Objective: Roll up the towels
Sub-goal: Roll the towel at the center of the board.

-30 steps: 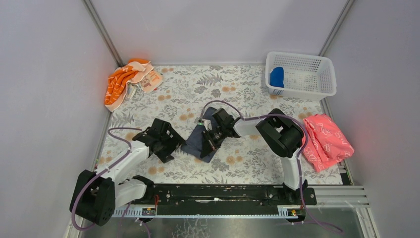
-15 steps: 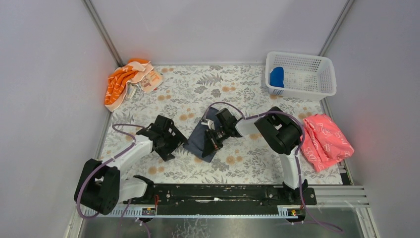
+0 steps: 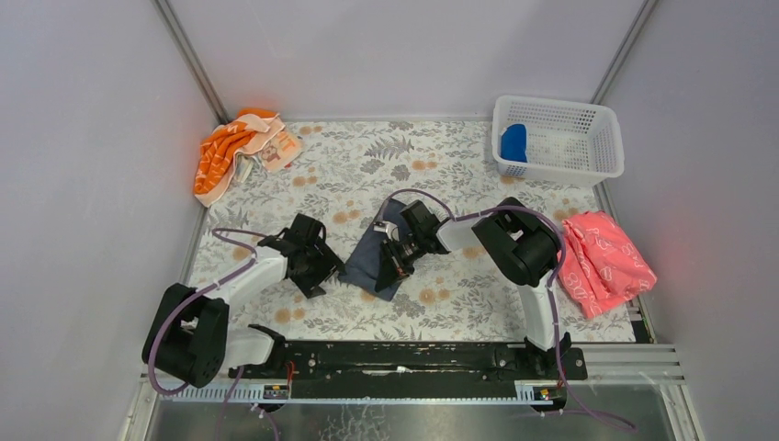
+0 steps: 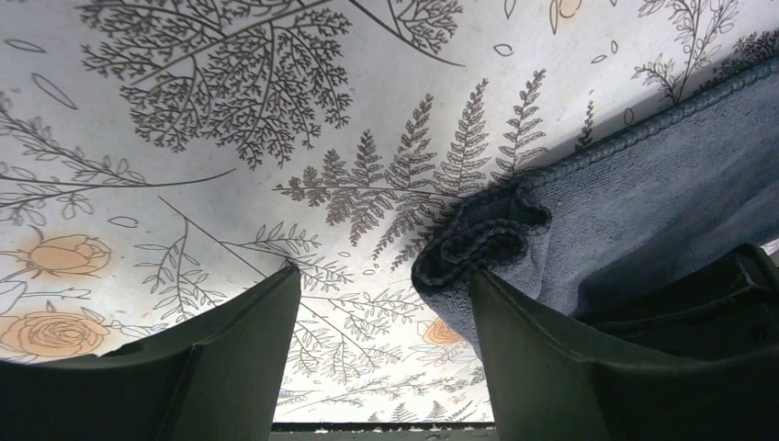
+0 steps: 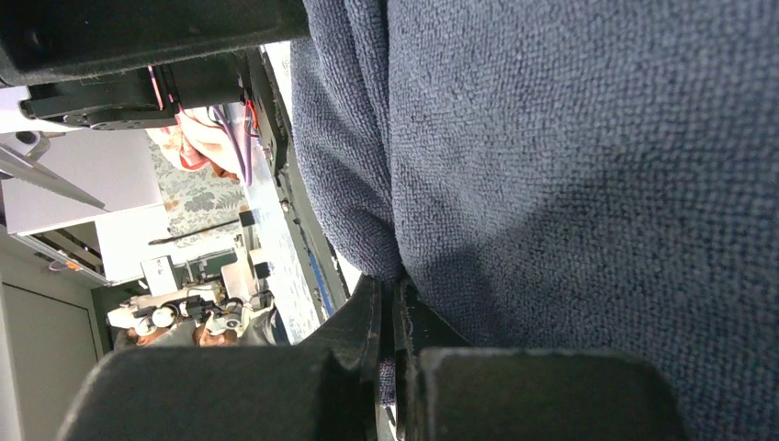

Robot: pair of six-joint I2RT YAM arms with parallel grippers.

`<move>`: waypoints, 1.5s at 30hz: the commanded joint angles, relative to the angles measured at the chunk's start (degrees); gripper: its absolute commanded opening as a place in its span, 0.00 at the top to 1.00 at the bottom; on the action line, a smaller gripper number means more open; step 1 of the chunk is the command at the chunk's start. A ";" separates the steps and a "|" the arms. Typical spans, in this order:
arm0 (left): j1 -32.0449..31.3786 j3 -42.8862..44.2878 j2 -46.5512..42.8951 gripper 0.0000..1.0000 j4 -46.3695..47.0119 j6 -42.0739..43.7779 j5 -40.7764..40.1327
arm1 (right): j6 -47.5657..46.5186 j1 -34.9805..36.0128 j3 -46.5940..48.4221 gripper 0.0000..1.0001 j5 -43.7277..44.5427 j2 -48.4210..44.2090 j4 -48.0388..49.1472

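1. Near the middle of the bench, the grey towel lies in a flattish, slanting strip between the two arms; it is not rolled.
2. The right jaws sit on the towel's right side. In the right wrist view the grey towel fills most of the picture, and the two fingers are pressed together with only a thin line between them. A fold of the cloth seems to be pinched there, though the spot is dark and very close to the lens.
3. The left jaws stand apart just at the towel's left edge, low over the bench. In the left wrist view a curled, hemmed corner of the grey towel lies against the tip of the right-hand finger. The other finger is over bare flowered bench, and only a little of the towel's corner is between the two.
4. The blue towel is well apart from all this, in the left end of a white basket at the far right corner of the bench.
5. A pink cloth lies crumpled at the right edge, near the right arm's elbow.
6. An orange and white cloth is bunched in the far left corner.
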 commanded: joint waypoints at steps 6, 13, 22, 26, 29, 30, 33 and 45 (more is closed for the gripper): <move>-0.18 1.33 -7.37 0.14 -4.82 1.26 -5.56 | -1.12 -1.20 0.56 0.99 3.73 0.86 -5.48; -1.49 -2.71 -14.47 0.09 1.00 -1.53 1.39 | -0.61 -1.20 1.19 0.99 3.29 1.82 -5.21; -4.77 -0.28 -3.90 0.18 8.54 -3.26 1.07 | -2.34 -1.20 1.26 0.97 4.81 1.25 -7.25; -4.84 0.56 0.48 0.23 8.33 -2.88 -0.06 | -2.73 -1.20 1.32 0.97 5.16 0.60 -7.36; -4.91 0.24 3.44 0.28 8.24 -3.08 -1.15 | -3.52 -1.20 1.18 0.96 5.63 -0.27 -7.37; -4.93 0.18 4.23 0.30 8.28 -3.14 -1.55 | -3.81 -1.20 1.09 0.96 5.84 -0.54 -7.29; -5.01 0.70 6.61 0.39 8.29 -2.74 -2.36 | -4.32 -1.20 0.98 0.95 5.94 -1.34 -7.22; -5.05 3.83 14.00 0.81 6.42 0.27 -3.66 | -12.11 -0.01 0.33 0.81 14.20 -11.62 -12.20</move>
